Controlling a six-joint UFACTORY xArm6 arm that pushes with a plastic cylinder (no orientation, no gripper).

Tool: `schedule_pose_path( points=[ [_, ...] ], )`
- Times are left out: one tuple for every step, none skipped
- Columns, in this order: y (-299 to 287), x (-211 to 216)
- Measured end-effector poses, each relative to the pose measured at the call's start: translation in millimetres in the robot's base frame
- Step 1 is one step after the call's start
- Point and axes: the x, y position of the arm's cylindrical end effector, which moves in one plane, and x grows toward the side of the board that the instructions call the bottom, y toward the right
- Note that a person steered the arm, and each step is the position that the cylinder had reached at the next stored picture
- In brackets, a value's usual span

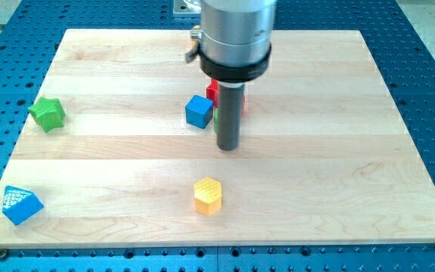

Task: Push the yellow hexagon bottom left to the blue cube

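Tip [228, 147] right of blue cube [198, 111]; yellow hexagon [208, 196] below.

My tip [228, 147] stands just right of the blue cube [198, 111], partly hiding red [212, 91] and green [217, 118] blocks. The yellow hexagon [208, 196] lies below the cube, well apart.

A green star [47, 114], blue wedge [21, 205], red block [212, 91].
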Motion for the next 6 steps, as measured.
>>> schedule_pose_path(
  points=[
    [4.7,16.2],
    [20.9,28.5],
    [66.6,73.1],
    [-37.5,128.7],
    [-108.6,74.5],
    [-98.8,39.9]
  ],
)
